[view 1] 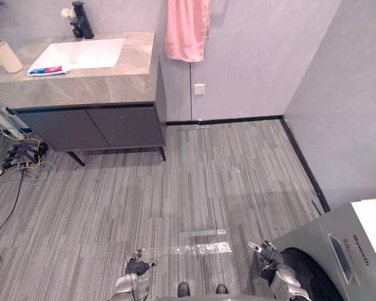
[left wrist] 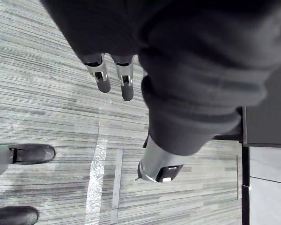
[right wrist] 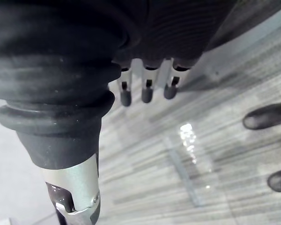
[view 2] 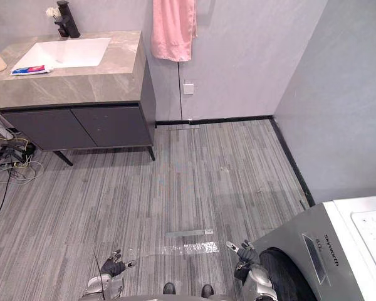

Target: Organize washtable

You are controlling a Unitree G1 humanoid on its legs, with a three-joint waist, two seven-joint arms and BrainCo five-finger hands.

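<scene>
Hanging low, left hand [view 1: 138, 267] and right hand [view 1: 270, 255] have fingers [left wrist: 102, 77] released; washtable [view 1: 100, 84] bears one tube [view 1: 48, 70], one cup [view 1: 6, 56].

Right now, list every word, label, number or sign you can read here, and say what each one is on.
Washing machine: a short line of print on its front panel, too small to read for sure.
Toothpaste tube on the washtable: coloured print, too small to read.
Nothing else here bears text that can be read.
</scene>
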